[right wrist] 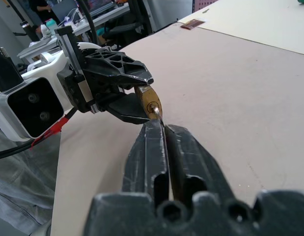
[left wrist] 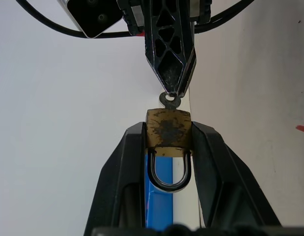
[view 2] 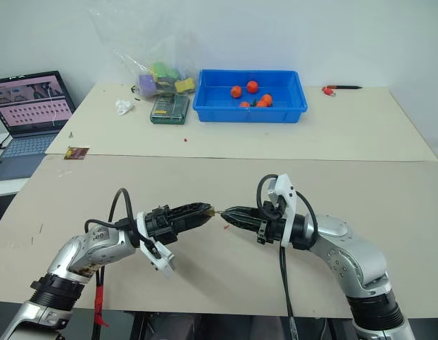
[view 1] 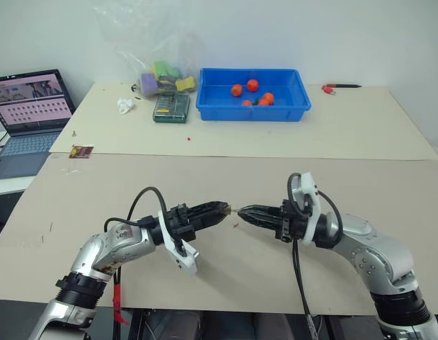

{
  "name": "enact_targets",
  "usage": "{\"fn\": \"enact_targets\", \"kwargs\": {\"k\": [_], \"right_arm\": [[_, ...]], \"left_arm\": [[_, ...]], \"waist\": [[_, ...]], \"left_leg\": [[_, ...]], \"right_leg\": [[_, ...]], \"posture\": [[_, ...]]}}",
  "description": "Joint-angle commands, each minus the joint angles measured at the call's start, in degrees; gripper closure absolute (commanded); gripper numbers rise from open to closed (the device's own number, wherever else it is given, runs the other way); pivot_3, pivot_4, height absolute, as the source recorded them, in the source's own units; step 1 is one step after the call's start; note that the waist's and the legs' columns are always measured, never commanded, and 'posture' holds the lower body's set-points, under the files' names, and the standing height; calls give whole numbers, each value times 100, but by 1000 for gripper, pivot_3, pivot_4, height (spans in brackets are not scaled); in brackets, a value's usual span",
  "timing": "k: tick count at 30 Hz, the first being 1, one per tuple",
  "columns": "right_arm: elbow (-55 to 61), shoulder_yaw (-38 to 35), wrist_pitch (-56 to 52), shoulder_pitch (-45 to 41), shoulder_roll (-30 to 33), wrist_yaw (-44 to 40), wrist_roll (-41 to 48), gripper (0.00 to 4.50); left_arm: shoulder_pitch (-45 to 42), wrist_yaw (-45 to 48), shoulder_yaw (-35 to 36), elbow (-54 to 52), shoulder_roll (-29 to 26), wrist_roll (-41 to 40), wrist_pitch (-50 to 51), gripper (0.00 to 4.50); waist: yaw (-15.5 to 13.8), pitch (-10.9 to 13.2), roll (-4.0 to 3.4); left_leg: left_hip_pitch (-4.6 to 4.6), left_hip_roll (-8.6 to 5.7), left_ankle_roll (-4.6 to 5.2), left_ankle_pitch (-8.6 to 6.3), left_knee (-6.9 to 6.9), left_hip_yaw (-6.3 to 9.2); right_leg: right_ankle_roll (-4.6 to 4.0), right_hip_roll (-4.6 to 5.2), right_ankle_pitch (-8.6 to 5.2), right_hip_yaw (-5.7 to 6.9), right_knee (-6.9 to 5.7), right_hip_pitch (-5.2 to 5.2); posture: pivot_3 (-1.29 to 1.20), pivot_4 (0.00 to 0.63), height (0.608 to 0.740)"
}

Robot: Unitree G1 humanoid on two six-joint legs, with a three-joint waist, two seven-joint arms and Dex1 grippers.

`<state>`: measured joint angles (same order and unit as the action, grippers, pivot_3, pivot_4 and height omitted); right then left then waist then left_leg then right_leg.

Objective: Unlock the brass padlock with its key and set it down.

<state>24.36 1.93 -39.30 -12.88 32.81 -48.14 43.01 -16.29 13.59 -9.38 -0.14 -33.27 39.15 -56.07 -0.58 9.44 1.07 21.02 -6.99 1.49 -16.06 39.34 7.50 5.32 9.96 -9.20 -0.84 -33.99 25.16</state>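
The two robot arms met in the lower middle of the head picture, tip to tip, just above the tan counter (view 1: 226,170). The left gripper (view 1: 220,210) had its jaws closed on the brass padlock (left wrist: 167,129), squeezing the little yellow block from both sides. In the left wrist picture the silver shackle (left wrist: 169,173) hung as a closed loop between the two black fingers (left wrist: 123,162). The right gripper (view 1: 243,211) had its jaws pressed tight on the key (left wrist: 170,100), whose small round end touched the flat end of the padlock at the middle of that picture. In the right wrist picture the key blade sat in the keyhole, just left of the middle. So the lock was picked up and the key was in it. I think the lock was not open yet. Turning the key, popping the shackle and putting the padlock down on the counter were left to do.
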Motion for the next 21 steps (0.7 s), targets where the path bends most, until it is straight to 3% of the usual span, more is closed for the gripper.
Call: {"fn": "enact_targets", "kwargs": {"k": [1,12,14,17,21], "right_arm": [[188,-59,-4,-104,-16,16,82,4464],[194,-149,-422,-282,-78,276,411,4464],[138,-305,-1015,-388,-170,606,972,4464],[-298,-739,-2242,-700,-413,1745,2908,4464],[-503,-979,-2585,-910,-446,2431,4054,4464]], "left_arm": [[-138,-116,-49,-143,17,-105,31,3686],[-265,-202,-124,-176,64,-2,91,3686],[-351,-329,-106,-191,46,181,-31,3686],[-506,-870,-9,-314,69,758,-318,3686],[-616,-1163,-24,-300,79,944,-400,3686]], "waist": [[1,0,0],[4,0,0],[-3,0,0],[-4,0,1],[-10,0,0]], "left_leg": [[0,0,0,0,0,0],[0,0,-1,0,0,0],[0,1,-1,1,0,0],[0,15,-1,1,0,1],[1,16,0,0,-5,1]], "right_leg": [[0,0,0,0,0,0],[0,0,0,0,0,1],[0,0,0,0,0,1],[-6,-3,4,-1,3,-1],[-15,-3,9,-1,3,2]], "posture": [[0,150,740],[0,150,740],[0,150,740],[0,150,740],[0,150,740]]}}
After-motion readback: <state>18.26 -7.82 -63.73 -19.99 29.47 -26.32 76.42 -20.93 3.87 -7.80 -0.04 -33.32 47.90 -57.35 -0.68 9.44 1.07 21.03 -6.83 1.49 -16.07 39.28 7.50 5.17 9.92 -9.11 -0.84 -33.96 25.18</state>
